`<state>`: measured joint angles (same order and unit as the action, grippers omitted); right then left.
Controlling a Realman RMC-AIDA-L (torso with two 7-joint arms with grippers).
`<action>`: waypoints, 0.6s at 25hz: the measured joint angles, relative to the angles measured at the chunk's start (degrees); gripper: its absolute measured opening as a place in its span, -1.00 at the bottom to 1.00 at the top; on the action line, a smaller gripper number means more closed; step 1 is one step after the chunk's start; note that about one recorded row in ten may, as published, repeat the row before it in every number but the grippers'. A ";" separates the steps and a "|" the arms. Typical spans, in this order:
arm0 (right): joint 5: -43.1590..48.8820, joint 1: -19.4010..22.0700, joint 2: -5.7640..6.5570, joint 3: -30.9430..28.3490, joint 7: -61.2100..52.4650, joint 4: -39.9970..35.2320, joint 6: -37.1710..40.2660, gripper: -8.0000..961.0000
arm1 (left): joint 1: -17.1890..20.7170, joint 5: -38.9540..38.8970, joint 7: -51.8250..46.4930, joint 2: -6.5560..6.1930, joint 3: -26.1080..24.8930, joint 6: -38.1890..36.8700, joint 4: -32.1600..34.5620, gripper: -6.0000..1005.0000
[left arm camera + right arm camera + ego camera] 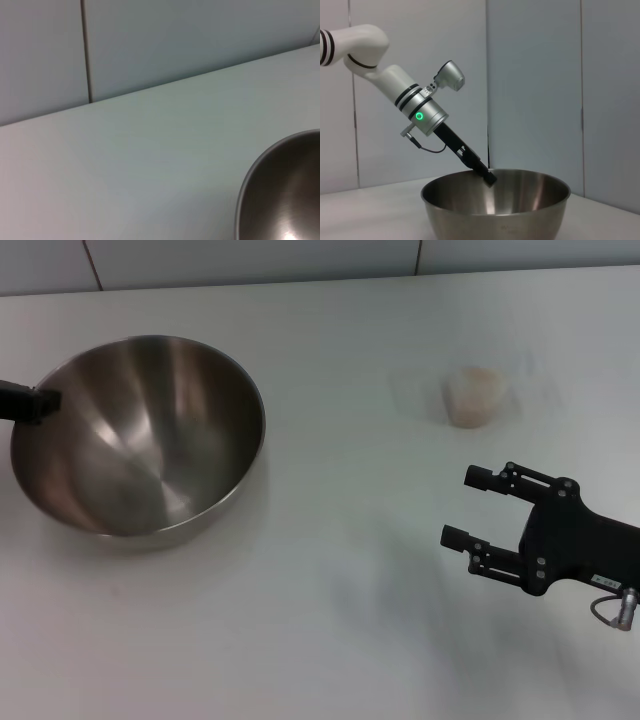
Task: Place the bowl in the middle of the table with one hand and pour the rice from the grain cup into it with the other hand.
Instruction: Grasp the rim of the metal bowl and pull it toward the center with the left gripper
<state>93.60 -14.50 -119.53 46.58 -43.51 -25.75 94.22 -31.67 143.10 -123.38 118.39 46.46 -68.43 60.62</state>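
Observation:
The steel bowl (150, 440) stands on the left part of the white table (330, 580). My left gripper (35, 402) comes in from the left edge and is shut on the bowl's left rim. The right wrist view shows that gripper (489, 179) reaching down over the rim of the bowl (495, 210). In the left wrist view only a piece of the bowl (285, 195) shows. The grain cup (475, 395), clear and filled with rice (472, 400), stands upright at the right rear. My right gripper (458, 507) hovers open in front of the cup, apart from it, holding nothing.
A tiled wall (300, 255) runs along the table's far edge. Bare tabletop lies between the bowl and the cup and across the front.

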 joint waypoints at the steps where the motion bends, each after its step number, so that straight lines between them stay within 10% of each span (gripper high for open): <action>1: 0.00 -0.05 0.00 0.00 0.01 0.00 0.00 0.49 | -0.02 -0.02 -0.03 0.00 0.14 -0.01 0.12 -0.87; 15: 0.00 -0.34 0.00 -0.36 0.01 0.00 -0.42 0.49 | -2.83 -0.42 -0.11 0.05 1.29 -0.79 0.55 -0.90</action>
<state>93.60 -14.84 -119.53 46.23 -43.50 -25.75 93.79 -34.50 142.68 -123.49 118.44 47.75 -69.22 61.17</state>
